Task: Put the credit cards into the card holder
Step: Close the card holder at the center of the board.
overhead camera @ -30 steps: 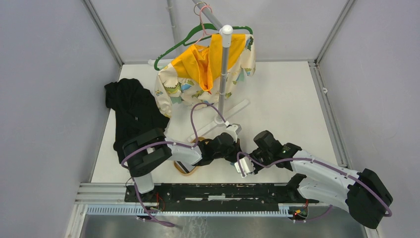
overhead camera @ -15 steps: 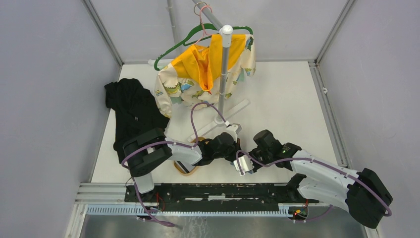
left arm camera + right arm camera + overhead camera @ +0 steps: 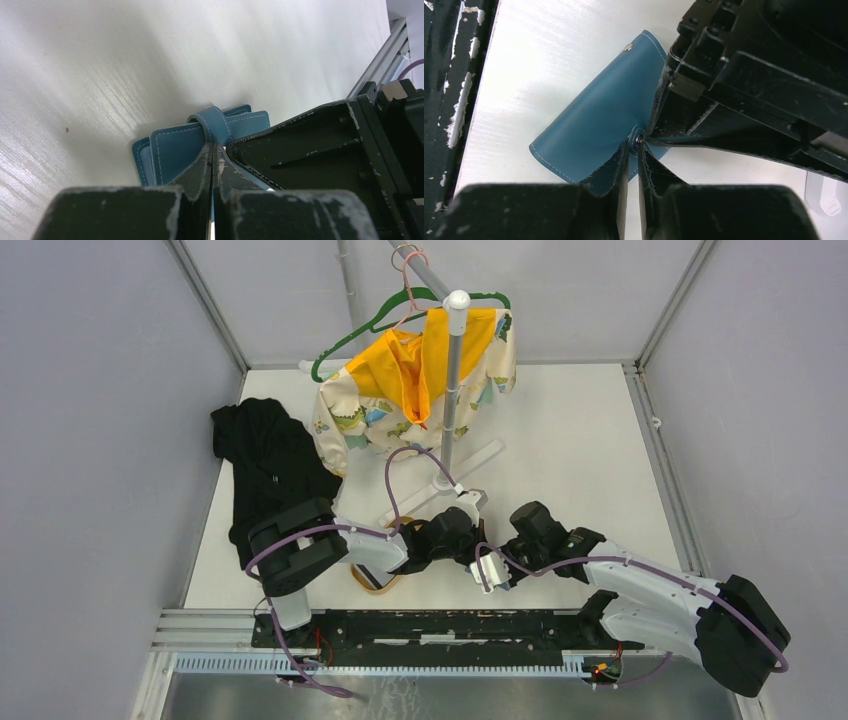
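Note:
The teal-blue card holder (image 3: 175,150) lies on the white table between both grippers. My left gripper (image 3: 211,146) is shut on the little strap tab (image 3: 212,122) on its face. In the right wrist view the card holder (image 3: 594,130) shows a spread flap with a metal snap (image 3: 628,47). My right gripper (image 3: 634,145) has its jaws almost together, pinching the small tab that carries a second snap. From above, the left gripper (image 3: 470,546) and right gripper (image 3: 492,562) meet tip to tip and cover the holder. The credit cards are out of view.
A tan wooden tray (image 3: 372,583) lies under the left arm. A black cloth (image 3: 270,470) is heaped at the left. A rack pole (image 3: 452,390) with a yellow garment (image 3: 420,380) stands behind. A metal rail (image 3: 400,625) runs along the near edge.
My right gripper has shifted slightly left towards the left gripper, and its jaws have narrowed. The left arm has not moved.

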Robot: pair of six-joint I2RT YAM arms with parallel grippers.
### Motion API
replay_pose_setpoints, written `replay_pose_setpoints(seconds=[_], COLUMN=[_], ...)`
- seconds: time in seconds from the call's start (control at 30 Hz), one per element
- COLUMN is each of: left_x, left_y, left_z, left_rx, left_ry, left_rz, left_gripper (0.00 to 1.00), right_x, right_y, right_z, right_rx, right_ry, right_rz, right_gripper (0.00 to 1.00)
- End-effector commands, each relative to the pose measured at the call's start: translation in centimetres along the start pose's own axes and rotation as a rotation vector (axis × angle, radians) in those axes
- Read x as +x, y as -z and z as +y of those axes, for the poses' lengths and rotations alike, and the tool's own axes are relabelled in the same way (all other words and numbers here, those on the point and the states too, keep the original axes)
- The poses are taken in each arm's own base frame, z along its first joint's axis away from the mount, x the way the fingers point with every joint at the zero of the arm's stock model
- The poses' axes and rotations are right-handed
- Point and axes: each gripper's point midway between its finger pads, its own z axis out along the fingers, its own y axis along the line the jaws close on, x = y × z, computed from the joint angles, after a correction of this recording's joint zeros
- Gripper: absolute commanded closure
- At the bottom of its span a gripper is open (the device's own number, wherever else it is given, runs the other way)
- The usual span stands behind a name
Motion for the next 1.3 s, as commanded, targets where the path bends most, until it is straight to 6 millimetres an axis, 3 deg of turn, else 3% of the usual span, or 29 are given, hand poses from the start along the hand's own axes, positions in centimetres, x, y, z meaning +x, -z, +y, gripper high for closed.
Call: replay_pose_setpoints(seconds=[0.0, 0.27, 0.63, 1.27], left_x=[3.5, 3.7, 3.8, 2.9], left_y=[-0.2, -0.2, -0.4, -0.1], left_z=[3.8, 3.9, 4.0, 2.7], left_rx=[-0.124, -0.125, -0.128, -0.089], left_ry=[-0.013, -0.011, -0.012, -0.018], left_rz=[0.109, 0.115, 0.12, 0.112], left_gripper=[0.98, 0.98, 0.98, 0.98], right_x=[-0.4, -0.2, -0.4, 0.8], right_y=[-0.1, -0.2, -0.8, -0.3], right_z=[-0.4, 0.9, 4.1, 5.5], right_rx=[0.011, -0.04, -0.157, -0.177], right_ry=[0.01, 0.027, 0.108, 0.102], right_rz=[-0.013, -0.01, -0.012, 0.033], right_gripper=[0.88, 1.0, 1.0, 1.0])
